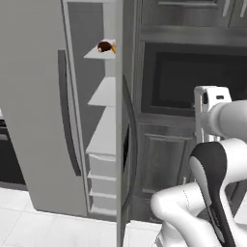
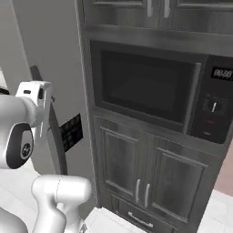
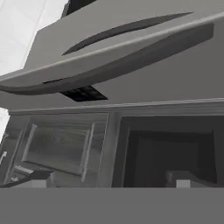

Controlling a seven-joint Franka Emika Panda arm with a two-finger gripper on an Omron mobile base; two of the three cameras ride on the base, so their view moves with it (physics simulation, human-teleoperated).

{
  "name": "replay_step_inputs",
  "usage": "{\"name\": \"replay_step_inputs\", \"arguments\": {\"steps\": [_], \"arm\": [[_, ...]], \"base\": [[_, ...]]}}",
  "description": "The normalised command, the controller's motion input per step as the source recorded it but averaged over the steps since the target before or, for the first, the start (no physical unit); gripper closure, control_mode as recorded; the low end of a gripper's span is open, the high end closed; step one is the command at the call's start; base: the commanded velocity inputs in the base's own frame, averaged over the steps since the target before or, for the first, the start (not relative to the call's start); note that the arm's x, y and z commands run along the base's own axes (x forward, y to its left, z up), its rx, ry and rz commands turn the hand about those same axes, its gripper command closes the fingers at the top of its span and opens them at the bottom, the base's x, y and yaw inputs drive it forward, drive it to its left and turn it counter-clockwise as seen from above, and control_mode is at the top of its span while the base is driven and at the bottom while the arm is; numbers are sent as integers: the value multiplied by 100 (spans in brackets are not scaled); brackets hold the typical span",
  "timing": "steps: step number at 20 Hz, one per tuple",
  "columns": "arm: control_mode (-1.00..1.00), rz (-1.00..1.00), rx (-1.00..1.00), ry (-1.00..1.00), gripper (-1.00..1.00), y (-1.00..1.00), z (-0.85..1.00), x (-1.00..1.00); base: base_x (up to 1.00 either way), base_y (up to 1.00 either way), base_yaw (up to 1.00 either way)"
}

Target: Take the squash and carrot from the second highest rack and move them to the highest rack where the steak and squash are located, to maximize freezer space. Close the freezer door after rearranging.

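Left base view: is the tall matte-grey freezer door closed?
No, the tall matte-grey freezer door stands swung open, baring the pale-grey shelves inside.

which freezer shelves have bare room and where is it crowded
In the left base view the highest rack already holds a dark piece and an orange piece near its right end; its left part looks bare. The two shelves below show bare surface up to the edge of the open freezer door, which hides their right side. The drawers are closed.
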Motion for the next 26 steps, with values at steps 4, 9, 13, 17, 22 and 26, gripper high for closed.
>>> {"name": "replay_step_inputs", "arguments": {"steps": [4,9,13,17,22,26], "arm": [[100,0,0,0,-100,0,0,0],[100,0,0,0,-100,0,0,0],[100,0,0,0,-100,0,0,0],[100,0,0,0,-100,0,0,0],[100,0,0,0,-100,0,0,0],[-100,29,17,0,-100,-17,-1,31]], "base": [[42,-49,60],[29,-74,50],[25,-65,50],[22,-36,48],[24,-22,42],[0,0,0]]}}
